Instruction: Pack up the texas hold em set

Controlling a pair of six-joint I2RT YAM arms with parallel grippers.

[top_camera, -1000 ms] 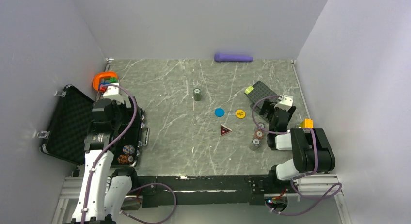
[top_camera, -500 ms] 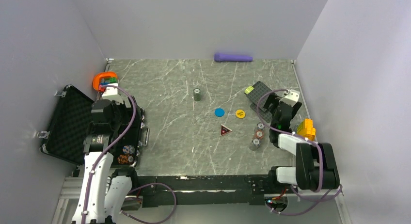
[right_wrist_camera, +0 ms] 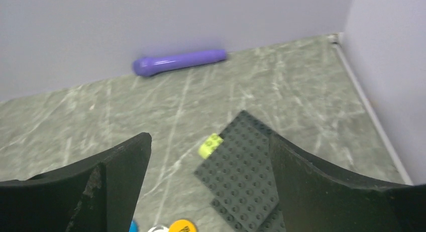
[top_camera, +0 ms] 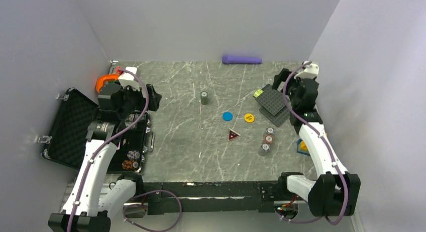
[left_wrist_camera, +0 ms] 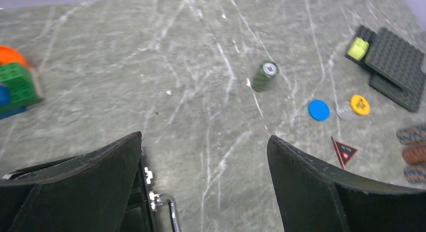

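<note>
The black foam-lined case (top_camera: 70, 129) lies open at the left, with chip stacks (top_camera: 131, 159) in its tray. Its handle shows in the left wrist view (left_wrist_camera: 166, 217). On the table are a dark chip stack (top_camera: 204, 97), a blue disc (top_camera: 227, 116), a yellow disc (top_camera: 249, 118), a dark red triangle (top_camera: 233, 135) and three striped chip stacks (top_camera: 267, 139). My left gripper (top_camera: 152, 97) is open and empty above the case's right edge (left_wrist_camera: 203, 141). My right gripper (top_camera: 282, 77) is open and empty, raised over the far right (right_wrist_camera: 208, 141). No cards show.
Black studded plates (top_camera: 274, 104) with a lime brick (right_wrist_camera: 211, 145) lie at the far right. An orange ring toy (top_camera: 106, 81) sits at the far left. A purple cylinder (top_camera: 242, 59) lies against the back wall. A yellow and blue block (top_camera: 303, 147) lies by the right wall.
Both arms rose and swung toward the back. The left gripper moved from over the case up and to the right. The right gripper moved from by the plates up and toward the back.
</note>
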